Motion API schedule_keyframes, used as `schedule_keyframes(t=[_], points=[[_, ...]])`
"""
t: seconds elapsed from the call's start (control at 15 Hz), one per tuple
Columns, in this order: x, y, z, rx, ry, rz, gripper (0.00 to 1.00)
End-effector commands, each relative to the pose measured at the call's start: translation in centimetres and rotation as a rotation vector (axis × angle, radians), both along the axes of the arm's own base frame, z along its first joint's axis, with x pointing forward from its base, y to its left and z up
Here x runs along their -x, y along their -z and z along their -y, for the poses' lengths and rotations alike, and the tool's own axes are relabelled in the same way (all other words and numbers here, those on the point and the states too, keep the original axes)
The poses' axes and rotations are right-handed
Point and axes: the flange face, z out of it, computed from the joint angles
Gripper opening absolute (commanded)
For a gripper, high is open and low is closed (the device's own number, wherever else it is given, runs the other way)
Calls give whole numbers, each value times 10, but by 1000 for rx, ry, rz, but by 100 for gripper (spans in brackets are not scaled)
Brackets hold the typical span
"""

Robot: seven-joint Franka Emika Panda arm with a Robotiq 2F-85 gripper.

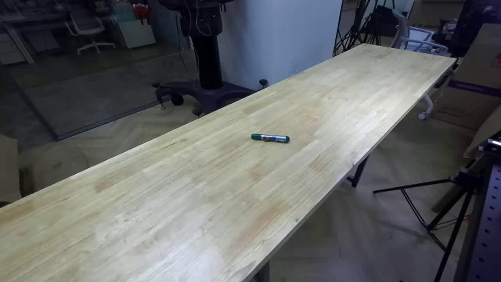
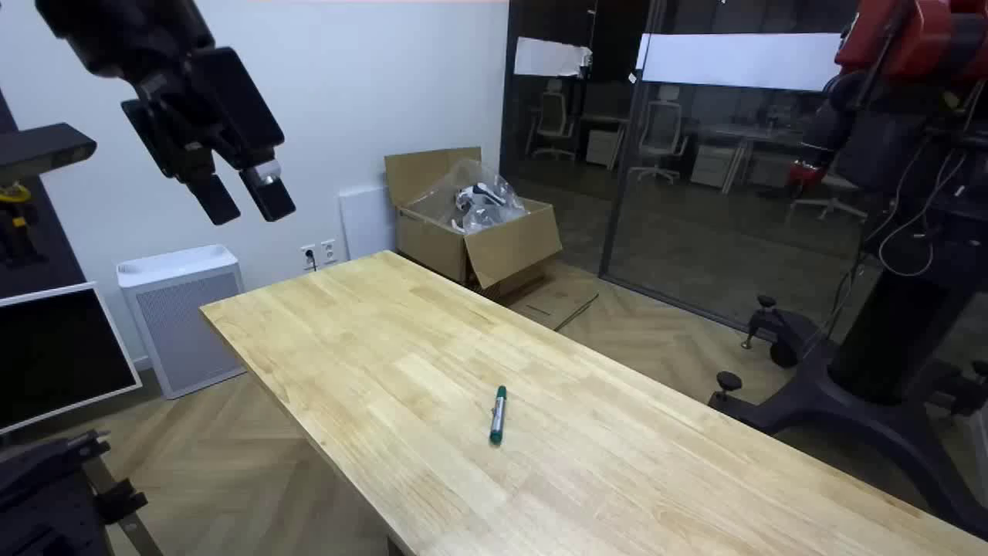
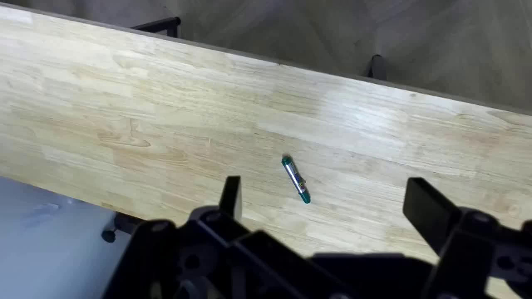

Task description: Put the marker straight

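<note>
Slanting across tabletop (image 3: 145, 104), marker (image 3: 296, 179) runs upper left to lower right in wrist view; claw (image 3: 323, 192) spread.

A slim green-and-silver marker (image 1: 270, 138) is bearing illegible print (image 3: 294, 176); the wrist view's edge is cropping a black two-fingered gripper (image 3: 326, 189).

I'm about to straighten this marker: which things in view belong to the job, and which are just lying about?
Part of the job:
marker, lying on its side
gripper, open and apart from the marker
wooden table, under the marker

Just around:
open cardboard box
white unit with a grille
black wheeled stand
tripod
</note>
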Motion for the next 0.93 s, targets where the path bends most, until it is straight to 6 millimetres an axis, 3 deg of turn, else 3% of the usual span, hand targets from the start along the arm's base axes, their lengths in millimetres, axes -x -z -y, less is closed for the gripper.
schedule_keyframes(t=[0.0, 0.87], points=[[1, 1, 0, 1, 2, -11, 100], [1, 9, 1, 2, 4, -34, 100]])
